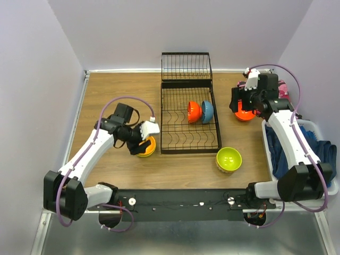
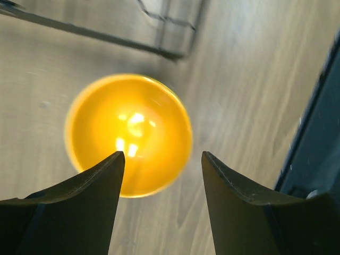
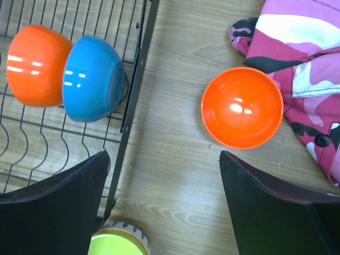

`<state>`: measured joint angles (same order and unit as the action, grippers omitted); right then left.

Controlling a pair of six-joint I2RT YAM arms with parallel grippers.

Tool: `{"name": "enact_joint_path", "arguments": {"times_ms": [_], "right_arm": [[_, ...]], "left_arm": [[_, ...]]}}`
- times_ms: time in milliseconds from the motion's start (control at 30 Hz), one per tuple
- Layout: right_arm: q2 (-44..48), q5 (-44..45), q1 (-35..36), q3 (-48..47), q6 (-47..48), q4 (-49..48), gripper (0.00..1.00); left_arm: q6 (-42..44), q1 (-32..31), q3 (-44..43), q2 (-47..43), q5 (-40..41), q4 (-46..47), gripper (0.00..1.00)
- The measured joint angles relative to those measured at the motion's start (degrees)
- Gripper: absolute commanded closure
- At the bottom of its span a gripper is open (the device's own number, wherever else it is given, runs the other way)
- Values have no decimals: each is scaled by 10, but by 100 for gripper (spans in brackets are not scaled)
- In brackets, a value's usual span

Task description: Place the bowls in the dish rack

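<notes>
The black wire dish rack stands mid-table, and a red-orange bowl and a blue bowl rest on edge in it. A yellow-orange bowl sits upright on the table left of the rack. My left gripper hovers open over it, with one finger over the bowl's inside and the other outside its rim. A second red-orange bowl sits right of the rack, just ahead of my open right gripper, which holds nothing. A lime green bowl stands near the rack's front right corner.
A white laundry basket of blue clothes stands at the right edge. A pink camouflage cloth lies against the red-orange bowl on the table. The rack's side rail runs close to the right gripper's left finger.
</notes>
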<state>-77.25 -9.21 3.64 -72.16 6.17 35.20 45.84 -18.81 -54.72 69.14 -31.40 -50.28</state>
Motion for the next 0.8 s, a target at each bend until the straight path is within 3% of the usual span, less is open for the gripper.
{"name": "enact_joint_path", "arguments": {"times_ms": [200,800], "right_arm": [[5,-2,0,26,52,4,8],[-53,26,-4,4,78,13,9]], "left_arm": [[49,-17,52,-8,22,-28,32],[10,-24,38,3,39,30,39]]}}
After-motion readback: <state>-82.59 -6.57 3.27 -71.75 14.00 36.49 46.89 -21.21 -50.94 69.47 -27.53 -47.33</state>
